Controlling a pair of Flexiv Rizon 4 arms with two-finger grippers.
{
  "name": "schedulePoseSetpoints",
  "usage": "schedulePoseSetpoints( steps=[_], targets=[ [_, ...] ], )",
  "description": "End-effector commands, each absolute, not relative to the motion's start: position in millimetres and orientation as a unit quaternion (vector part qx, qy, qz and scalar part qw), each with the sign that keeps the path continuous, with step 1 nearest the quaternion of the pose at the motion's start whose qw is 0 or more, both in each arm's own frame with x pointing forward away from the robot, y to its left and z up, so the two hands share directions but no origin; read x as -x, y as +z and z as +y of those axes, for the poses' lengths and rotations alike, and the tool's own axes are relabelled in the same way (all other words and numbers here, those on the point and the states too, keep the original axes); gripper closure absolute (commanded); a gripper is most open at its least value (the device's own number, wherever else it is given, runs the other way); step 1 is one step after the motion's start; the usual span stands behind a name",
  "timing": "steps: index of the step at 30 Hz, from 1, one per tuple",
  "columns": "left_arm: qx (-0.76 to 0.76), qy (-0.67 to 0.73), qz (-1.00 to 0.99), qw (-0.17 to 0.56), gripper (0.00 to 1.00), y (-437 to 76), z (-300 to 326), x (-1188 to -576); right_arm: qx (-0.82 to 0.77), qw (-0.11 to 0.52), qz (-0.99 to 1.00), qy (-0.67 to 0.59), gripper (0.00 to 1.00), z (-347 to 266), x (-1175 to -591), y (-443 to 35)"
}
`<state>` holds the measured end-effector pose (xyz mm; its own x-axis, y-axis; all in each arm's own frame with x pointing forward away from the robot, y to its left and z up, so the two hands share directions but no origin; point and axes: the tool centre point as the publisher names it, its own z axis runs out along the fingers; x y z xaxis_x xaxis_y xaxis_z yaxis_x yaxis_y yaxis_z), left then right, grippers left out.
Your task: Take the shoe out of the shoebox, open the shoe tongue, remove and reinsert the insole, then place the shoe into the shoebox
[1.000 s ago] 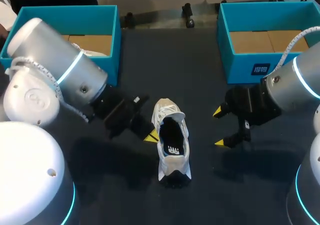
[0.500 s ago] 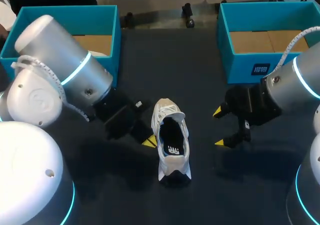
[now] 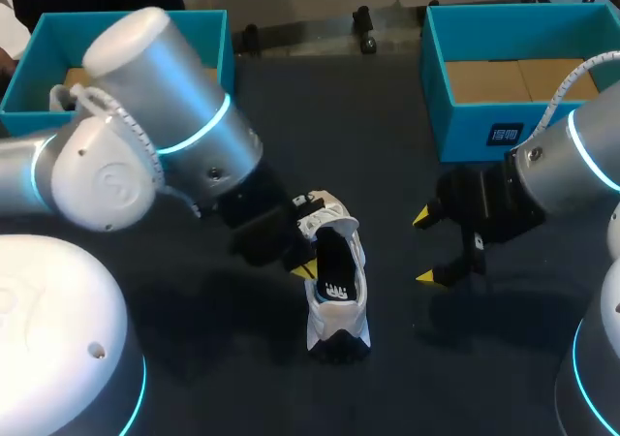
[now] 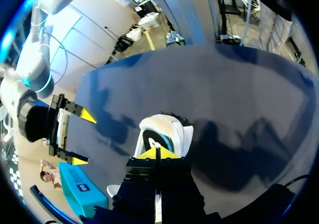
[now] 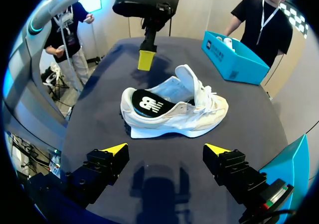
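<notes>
A white shoe (image 3: 335, 279) lies on the dark table, toe toward the far side. Its tongue (image 5: 188, 80) stands up. The black insole (image 5: 146, 104) shows inside the shoe. My left gripper (image 3: 304, 269) is shut with nothing in it, and its yellow tips hang close by the shoe's left rim. In the left wrist view the left gripper (image 4: 157, 153) points down over the shoe (image 4: 172, 129). My right gripper (image 3: 425, 248) stands wide open to the right of the shoe, apart from it. From the right wrist, the shoe (image 5: 174, 115) lies ahead of the right gripper (image 5: 165, 152).
A teal shoebox (image 3: 506, 131) stands at the back right with a bare cardboard bottom. A second teal box (image 3: 200, 27) stands at the back left, half hidden by my left arm; the right wrist view shows a white shoe in that box (image 5: 234, 59).
My left arm has swung up and to the right, its big link now over the left box. Its shut tips have shifted slightly right, closer to the shoe. The right arm and shoe are unchanged.
</notes>
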<state>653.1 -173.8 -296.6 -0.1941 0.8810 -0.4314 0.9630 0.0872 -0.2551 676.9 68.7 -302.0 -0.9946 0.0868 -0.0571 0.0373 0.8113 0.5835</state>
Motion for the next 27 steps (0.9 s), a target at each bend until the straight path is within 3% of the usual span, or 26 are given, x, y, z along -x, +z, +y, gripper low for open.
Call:
schedulePoseSetpoints(
  steps=[1, 27],
  targets=[
    [-0.643, -0.204, 0.737, 0.047, 1.00, -303, -186, -660, -0.033, 0.042, 0.951, 0.306, 0.00, 68, -675, -302],
    [-0.672, -0.166, 0.722, 0.020, 1.00, -361, -198, -653, -0.033, 0.042, 0.951, 0.306, 0.00, 68, -675, -302]
  ],
)
